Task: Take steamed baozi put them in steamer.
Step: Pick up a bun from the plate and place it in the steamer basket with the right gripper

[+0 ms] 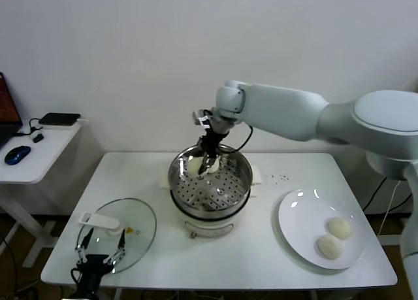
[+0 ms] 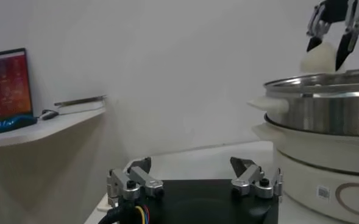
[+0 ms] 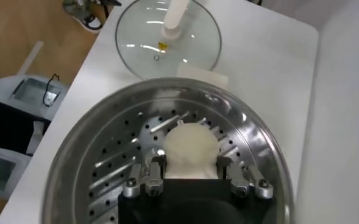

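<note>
One table point(image 1: 150, 248) carries the steamer point(image 1: 211, 189), a glass lid point(image 1: 130, 231) and a plate point(image 1: 297, 231) with two buns point(image 1: 334, 237). Right end effector point(image 1: 208, 161) over the steamer's back rim, clamped on a bun point(image 3: 190, 149); another bun point(image 1: 195, 164) beside it. Left end effector point(image 2: 194, 179) spread wide, holding nothing, at the table's front-left edge.

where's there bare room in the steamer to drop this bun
The right gripper holds a bun above the steamer. One bun already sits at the tray's far middle. The near and right perforated tray lies bare. On the plate, two buns crowd its near right.
</note>
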